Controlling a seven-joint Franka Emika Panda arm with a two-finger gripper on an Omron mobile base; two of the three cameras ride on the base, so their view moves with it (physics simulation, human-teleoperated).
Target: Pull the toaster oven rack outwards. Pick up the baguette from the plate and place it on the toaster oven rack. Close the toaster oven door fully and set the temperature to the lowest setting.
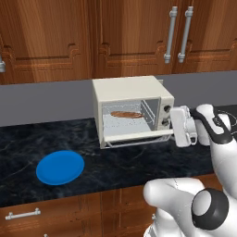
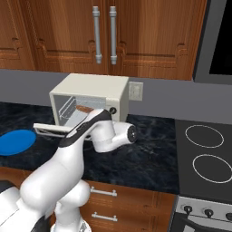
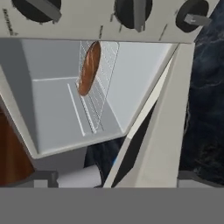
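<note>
- Jaws (image 1: pixel 175 131) stand spread wide and hold nothing, at the right front corner of the oven (image 1: pixel 132 92), level with its door.
- White arm (image 2: pixel 72 149) reaches in from the near side toward that corner.
- Oven is a cream-white box sitting on a dark marbled worktop (image 1: pixel 139 164) against a grey wall.
- Door (image 1: pixel 139 135) hangs down open, roughly level, jutting out over the worktop.
- Baguette (image 1: pixel 126 114) lies inside the cavity on the wire rack (image 3: pixel 94 103), slender and brown.
- From the hand camera, which is rolled sideways, the baguette (image 3: pixel 89 68) rests against the rack grid, and the door (image 3: pixel 164 131) cuts diagonally across the picture.
- Three dark knobs (image 3: pixel 132 11) line the top edge of that view, on the oven's control panel.
- Blue plate (image 1: pixel 60 167) lies bare on the worktop, well left of the oven and nearer the front edge.
- Wooden cabinets (image 1: pixel 115 37) with silver handles hang above.
- Stovetop (image 2: pixel 206 149) with ring burners sits to the oven's right.
</note>
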